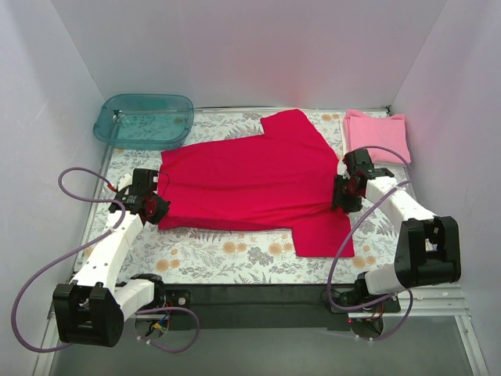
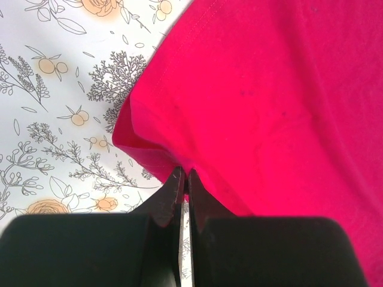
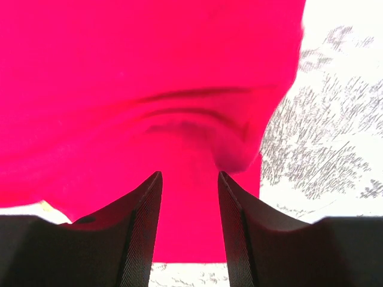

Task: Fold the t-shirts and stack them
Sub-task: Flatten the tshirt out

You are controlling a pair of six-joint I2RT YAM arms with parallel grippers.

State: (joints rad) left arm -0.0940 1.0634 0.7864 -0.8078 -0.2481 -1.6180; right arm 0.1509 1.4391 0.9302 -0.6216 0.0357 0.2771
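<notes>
From above, the tabletop (image 1: pixel 227 251) is covered in a white cloth printed with orange flowers and grey sprigs. Plain white walls (image 1: pixel 250 47) close it in on the left, the far side and the right. A dark strip runs along the near edge, where the arm bases sit.

There are two t-shirts. The red t-shirt (image 1: pixel 250 176) lies spread sideways across the middle, one sleeve pointing to the far side and one to the near side. The pink t-shirt (image 1: pixel 377 135) lies folded in the far right corner, apart from the red one. One teal tub (image 1: pixel 145 121) stands in the far left corner, just beside the red shirt's far left edge.

There are two arms. The left arm (image 1: pixel 109 251) reaches to the red shirt's left edge, and the right arm (image 1: pixel 395 200) reaches to its right side between the sleeves.

In the left wrist view, the left jaws are pressed together, pinching a raised fold at the hem corner of the red t-shirt (image 2: pixel 269 89). The flowered tabletop (image 2: pixel 60 89) fills the left side.

In the right wrist view, the right jaws stand apart, with a clear gap between them. The red t-shirt (image 3: pixel 149 72) lies rumpled in front of and beneath them. Whether the cloth touches either jaw cannot be told. The printed tabletop (image 3: pixel 323 149) shows at the right.
</notes>
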